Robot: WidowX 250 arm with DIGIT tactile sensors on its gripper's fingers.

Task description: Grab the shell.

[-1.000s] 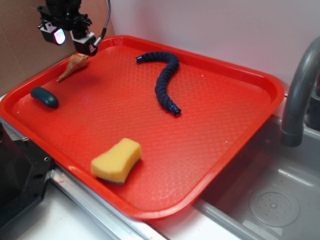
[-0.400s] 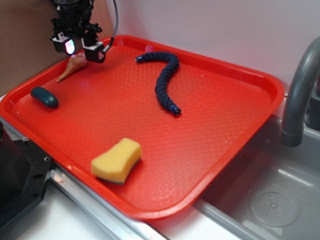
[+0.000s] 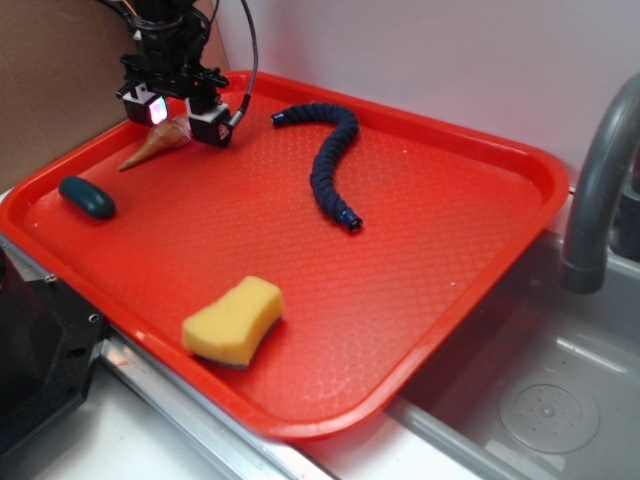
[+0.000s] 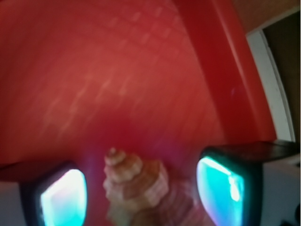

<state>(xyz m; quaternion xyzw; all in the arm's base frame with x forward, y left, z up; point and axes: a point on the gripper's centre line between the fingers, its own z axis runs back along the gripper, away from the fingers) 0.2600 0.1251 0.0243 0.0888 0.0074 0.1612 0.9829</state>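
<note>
The tan-orange shell (image 3: 155, 145) lies at the back left of the red tray (image 3: 420, 330), its pointed tip aimed left toward the rim. My gripper (image 3: 180, 118) hangs open right over the shell's knobbly wide end, one finger on each side. In the wrist view the shell (image 4: 136, 181) fills the gap between the two glowing fingertips (image 4: 221, 190), with space left on the left side only. The gripper (image 4: 141, 195) seems to be touching it.
A dark teal oval pebble (image 3: 87, 196) lies near the tray's left rim. A dark blue braided rope (image 3: 332, 160) curves across the back middle. A yellow sponge (image 3: 233, 320) sits near the front edge. A grey faucet (image 3: 600, 190) and sink (image 3: 545, 400) lie to the right.
The gripper has come down and moved right and forward, from above the tray's back-left corner to straddling the shell's wide end. The shell has shifted slightly.
</note>
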